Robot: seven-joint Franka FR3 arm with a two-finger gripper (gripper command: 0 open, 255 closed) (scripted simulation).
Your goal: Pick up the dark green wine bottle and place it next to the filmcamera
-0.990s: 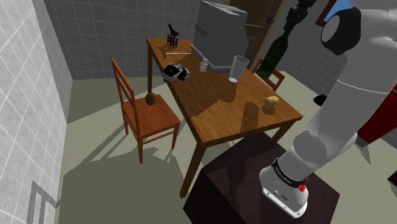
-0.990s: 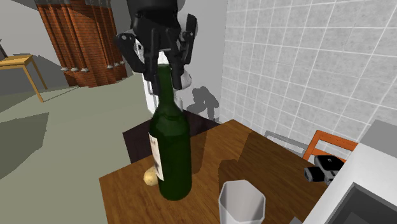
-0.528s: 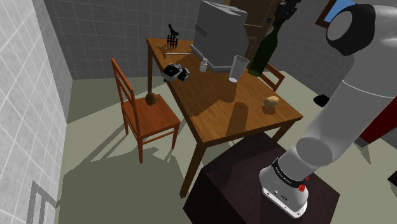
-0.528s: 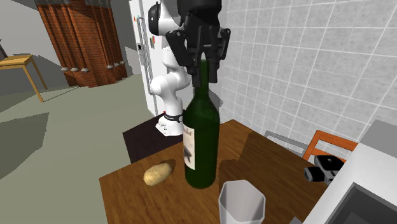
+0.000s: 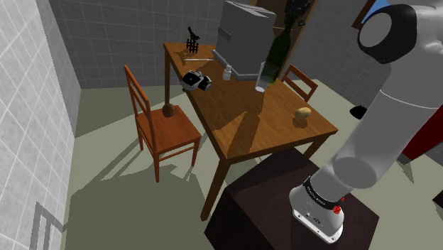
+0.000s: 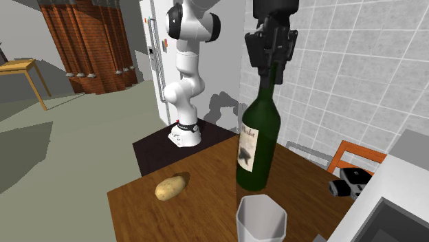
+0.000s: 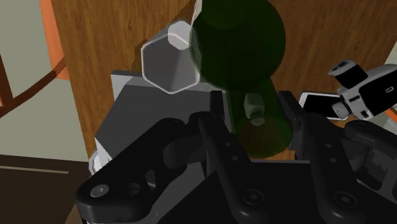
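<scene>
One gripper (image 6: 273,67) clasps the green wine bottle (image 6: 258,148) by its neck; a pale cup (image 6: 260,218) stands below it, the filmcamera (image 6: 351,181) beyond.

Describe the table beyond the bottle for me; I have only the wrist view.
Observer: A potato lies on the table, near the end closest to the stand.
Operator: Give me the camera's spot.
Observer: The camera lies at the table edge beside the orange chair, to the shoulder view's left of the grey box.
Operator: Check the bottle's posture.
Observer: The bottle, clasped at the neck by the gripper, leans in the shoulder view, with its base by the glass.
</scene>
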